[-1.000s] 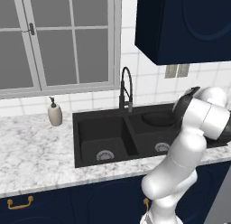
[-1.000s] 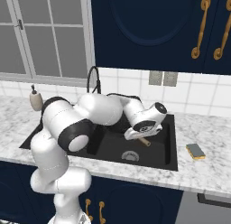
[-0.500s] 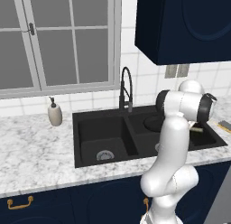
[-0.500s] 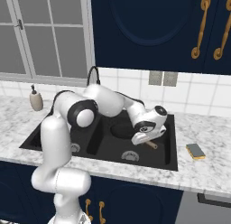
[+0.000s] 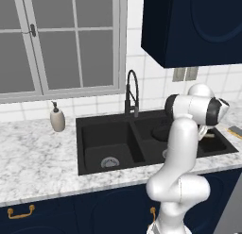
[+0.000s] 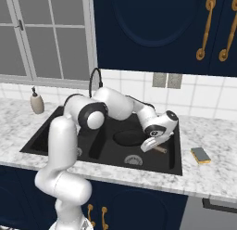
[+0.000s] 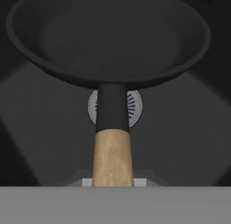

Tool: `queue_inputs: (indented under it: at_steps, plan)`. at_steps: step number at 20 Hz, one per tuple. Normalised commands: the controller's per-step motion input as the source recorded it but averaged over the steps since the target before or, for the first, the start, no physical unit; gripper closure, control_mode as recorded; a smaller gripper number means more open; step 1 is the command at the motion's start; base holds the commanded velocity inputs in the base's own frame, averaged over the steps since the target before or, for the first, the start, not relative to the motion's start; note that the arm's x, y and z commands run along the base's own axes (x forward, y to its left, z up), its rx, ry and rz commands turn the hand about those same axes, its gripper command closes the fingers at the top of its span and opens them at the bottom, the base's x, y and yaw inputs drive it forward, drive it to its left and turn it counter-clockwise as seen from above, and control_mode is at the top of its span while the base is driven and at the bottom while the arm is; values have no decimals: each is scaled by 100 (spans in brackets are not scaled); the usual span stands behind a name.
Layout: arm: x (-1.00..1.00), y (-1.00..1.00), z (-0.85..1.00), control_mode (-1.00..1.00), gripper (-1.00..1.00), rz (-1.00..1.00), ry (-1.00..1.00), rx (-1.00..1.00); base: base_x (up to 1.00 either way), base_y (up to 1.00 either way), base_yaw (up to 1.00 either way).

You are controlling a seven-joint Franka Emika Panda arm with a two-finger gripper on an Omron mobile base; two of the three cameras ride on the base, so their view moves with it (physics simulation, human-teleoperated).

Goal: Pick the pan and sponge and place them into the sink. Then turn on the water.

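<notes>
The black pan (image 6: 131,137) hangs low inside the right basin of the black sink (image 6: 177,152), with my gripper (image 6: 151,143) shut on its wooden handle (image 6: 160,150). In the hand view the pan (image 7: 108,35) spreads out ahead, above the round metal drain (image 7: 135,105), and its handle (image 7: 113,155) runs back into my gripper (image 7: 113,180). The sponge (image 6: 200,155), yellow with a dark top, lies on the counter right of the sink. From the left base camera the pan (image 5: 161,132) is partly behind my arm, and the sponge (image 5: 235,131) sits at the right edge. No water falls from the faucet (image 5: 132,89).
A white soap dispenser (image 5: 57,119) stands on the marble counter left of the sink. The left basin (image 5: 109,148) holds nothing but its drain. The faucet (image 6: 95,80) rises behind the divider between the basins. Dark wall cabinets hang overhead.
My arm has swung further over the sink and the gripper has gone lower, carrying the pan down into the right basin. The sponge has stayed where it was.
</notes>
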Motion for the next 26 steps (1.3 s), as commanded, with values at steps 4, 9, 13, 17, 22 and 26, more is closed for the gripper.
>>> queue_inputs:
  at_steps: [4, 9, 13, 17, 22, 26]
  plan:
    - [0, 22, -8, -100, 100, 8, 0, 0, 0, 0, 0]
    - [0, 21, -3, -100, 100, 5, 0, 0, 0, 0, 0]
    - [0, 17, -17, -100, 100, 7, -5, 0, 0, 0, 0]
    - [0, 4, -25, -100, 100, 16, -9, 0, 0, 0, 0]
    - [5, 2, -24, -100, 100, 15, -3, -1, 0, 0, 0]
    - [13, 1, -29, -100, 100, 8, 0, -5, 0, 0, 0]
